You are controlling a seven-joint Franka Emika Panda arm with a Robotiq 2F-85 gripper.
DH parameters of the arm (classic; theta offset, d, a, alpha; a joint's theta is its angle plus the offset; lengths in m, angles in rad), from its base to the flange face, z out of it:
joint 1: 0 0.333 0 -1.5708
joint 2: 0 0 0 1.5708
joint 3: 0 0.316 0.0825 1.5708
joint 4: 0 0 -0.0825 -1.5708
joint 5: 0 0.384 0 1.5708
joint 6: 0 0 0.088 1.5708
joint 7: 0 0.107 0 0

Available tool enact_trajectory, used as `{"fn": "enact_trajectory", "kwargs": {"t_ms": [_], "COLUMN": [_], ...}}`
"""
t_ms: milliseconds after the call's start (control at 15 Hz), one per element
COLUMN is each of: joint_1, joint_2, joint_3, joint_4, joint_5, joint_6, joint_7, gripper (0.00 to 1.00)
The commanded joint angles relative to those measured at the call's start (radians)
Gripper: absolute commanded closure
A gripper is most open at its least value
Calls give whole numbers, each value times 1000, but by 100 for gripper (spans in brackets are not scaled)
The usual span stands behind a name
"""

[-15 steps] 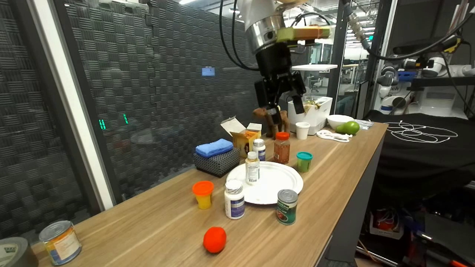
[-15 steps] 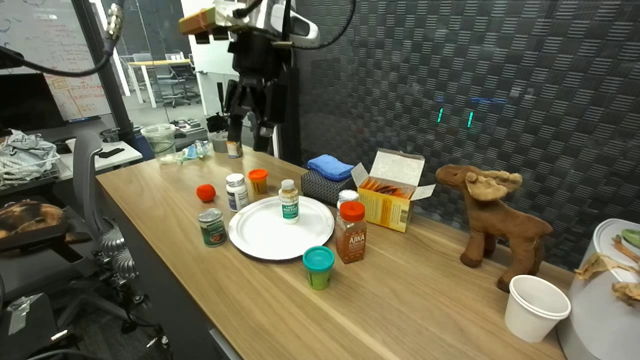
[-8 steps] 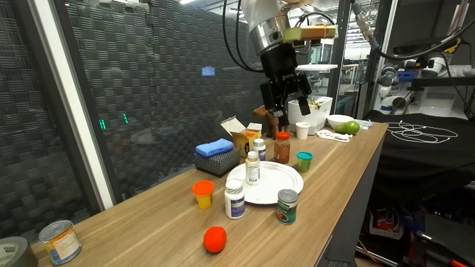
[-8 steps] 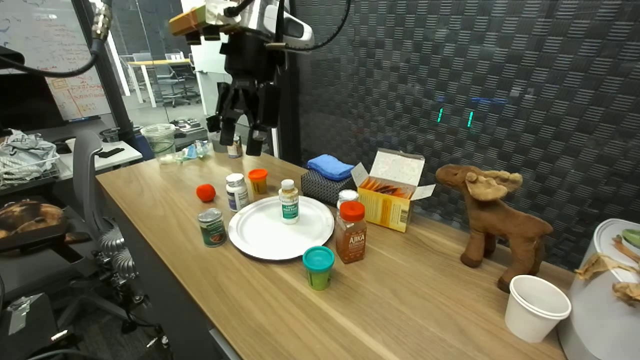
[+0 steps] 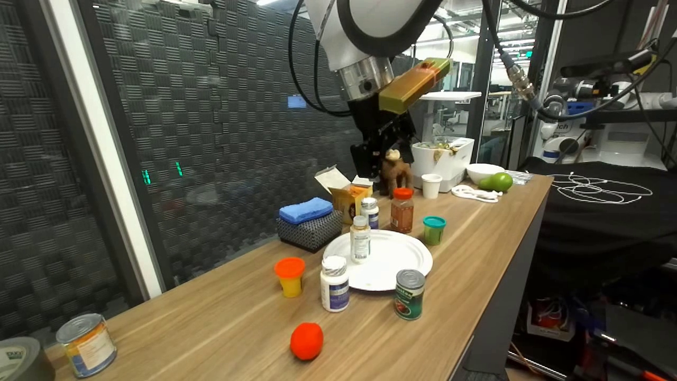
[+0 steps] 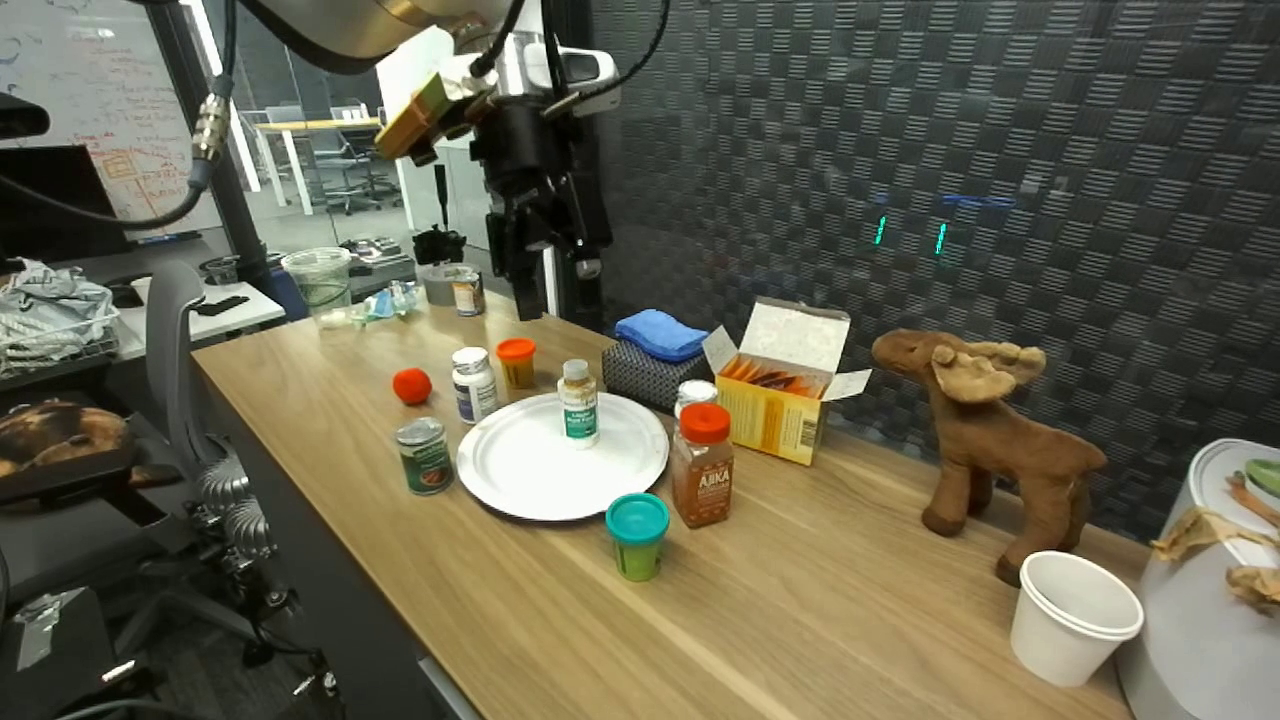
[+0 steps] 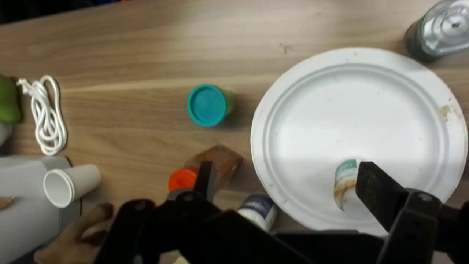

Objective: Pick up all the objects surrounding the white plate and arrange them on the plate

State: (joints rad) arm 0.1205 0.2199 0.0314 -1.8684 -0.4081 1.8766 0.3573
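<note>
One white bottle [image 6: 579,405] stands upright on the white plate [image 6: 520,470]. Around the plate on the table are another white bottle [image 5: 335,286], an orange cup [image 5: 290,278], a dark green can [image 5: 409,296] and a red ball-like fruit [image 5: 307,341]. Beyond it stand a red-capped sauce bottle [image 6: 702,470], a teal cup [image 6: 637,540] and a third white bottle [image 5: 369,213]. My gripper [image 7: 285,168] hangs well above the tabletop, jaws wide apart and nothing between them. In the wrist view its fingers partly cover the plate's bottle and the sauce bottle.
Along the wall sit a dark box with a blue cloth [image 6: 660,335], an open yellow box [image 6: 775,395] and a brown plush moose [image 6: 985,440]. White paper cups [image 6: 1072,615] and a white cord [image 7: 47,115] lie farther along. A pale-labelled tin [image 5: 87,346] stands at the opposite end.
The wrist has turned, and the open gripper has shifted left in one exterior view and right in another. The things on the table have not moved.
</note>
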Motion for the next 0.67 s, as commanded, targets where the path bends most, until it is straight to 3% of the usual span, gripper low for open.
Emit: {"fn": "enact_trajectory", "kwargs": {"t_ms": [0, 333, 600], "joint_1": [-13, -39, -83], "joint_2": [52, 140, 196], "joint_3": [-19, -75, -77], "joint_4": [49, 96, 126], "joint_5": [-22, 1, 117], "joint_6": [160, 312, 380], "joint_7": [27, 40, -36], "gripper": [0, 0, 0]}}
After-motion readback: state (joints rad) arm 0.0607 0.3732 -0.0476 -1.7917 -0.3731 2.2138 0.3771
